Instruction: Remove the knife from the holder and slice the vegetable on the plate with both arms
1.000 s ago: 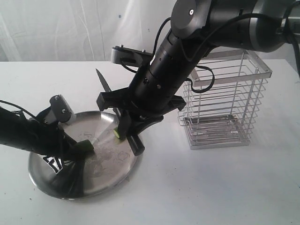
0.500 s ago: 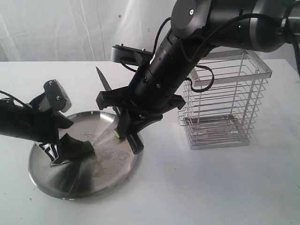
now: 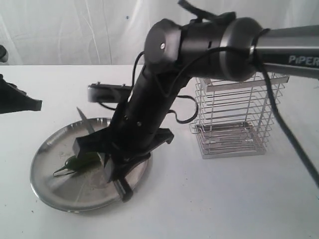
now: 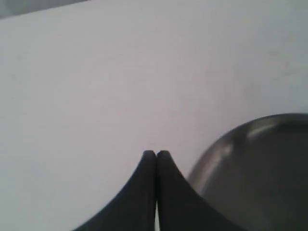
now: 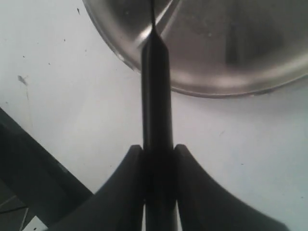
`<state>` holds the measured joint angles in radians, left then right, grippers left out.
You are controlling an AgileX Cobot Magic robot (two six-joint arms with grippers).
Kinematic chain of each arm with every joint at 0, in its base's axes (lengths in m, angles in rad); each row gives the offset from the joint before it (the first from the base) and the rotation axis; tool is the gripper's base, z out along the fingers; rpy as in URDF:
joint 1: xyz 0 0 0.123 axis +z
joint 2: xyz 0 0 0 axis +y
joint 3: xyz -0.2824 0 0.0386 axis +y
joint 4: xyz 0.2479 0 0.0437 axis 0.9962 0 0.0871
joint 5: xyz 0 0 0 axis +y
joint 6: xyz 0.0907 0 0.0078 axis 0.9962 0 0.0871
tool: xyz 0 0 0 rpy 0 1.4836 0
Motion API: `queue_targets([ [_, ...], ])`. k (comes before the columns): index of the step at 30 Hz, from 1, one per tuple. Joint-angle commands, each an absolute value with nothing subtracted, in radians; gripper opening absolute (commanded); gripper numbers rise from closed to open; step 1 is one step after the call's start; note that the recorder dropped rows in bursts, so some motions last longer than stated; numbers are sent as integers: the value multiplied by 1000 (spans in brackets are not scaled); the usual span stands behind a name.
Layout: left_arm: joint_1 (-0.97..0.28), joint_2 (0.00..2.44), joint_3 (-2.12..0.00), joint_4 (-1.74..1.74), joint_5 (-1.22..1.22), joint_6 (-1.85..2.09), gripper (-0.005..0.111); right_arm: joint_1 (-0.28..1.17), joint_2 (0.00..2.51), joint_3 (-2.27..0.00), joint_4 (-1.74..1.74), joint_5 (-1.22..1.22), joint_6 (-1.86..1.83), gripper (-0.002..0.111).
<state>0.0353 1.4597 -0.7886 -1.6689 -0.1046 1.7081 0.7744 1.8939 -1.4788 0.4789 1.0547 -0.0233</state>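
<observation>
The green vegetable (image 3: 79, 162) lies free on the left half of the steel plate (image 3: 55, 184), its thin stem pointing left. Over the plate hangs my right gripper (image 3: 110, 162), shut on the knife's black handle (image 5: 157, 96). The pointed blade (image 3: 83, 121) slants up to the left, above the vegetable and apart from it. In the right wrist view the handle runs out between the jaws toward the plate (image 5: 216, 48). My left gripper (image 3: 35, 104) is off the plate at the far left, shut and empty (image 4: 155, 154), with the plate rim (image 4: 226, 144) beside it.
The wire holder (image 3: 239, 114) stands upright on the white table to the right of the plate, behind the right arm. The thick right arm and its cables cross above the plate's right side.
My left gripper let go of the vegetable, shut, and drew back left off the plate. The right arm swung left and lower, bringing the knife over the vegetable.
</observation>
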Motion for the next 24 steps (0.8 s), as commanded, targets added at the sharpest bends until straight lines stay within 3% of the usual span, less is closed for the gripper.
queue_targets([
  [1,69,1495,-781,-1744,177,1572,0,819,1940,-1477,396,1027,100,0],
  [10,69,1620,-781,-1599,290,1418,0,819,2000,-1502,430,1056,155,0],
  [24,69,1705,-781,-1744,387,1417,0,837,2076,-1529,436,961,206,0],
])
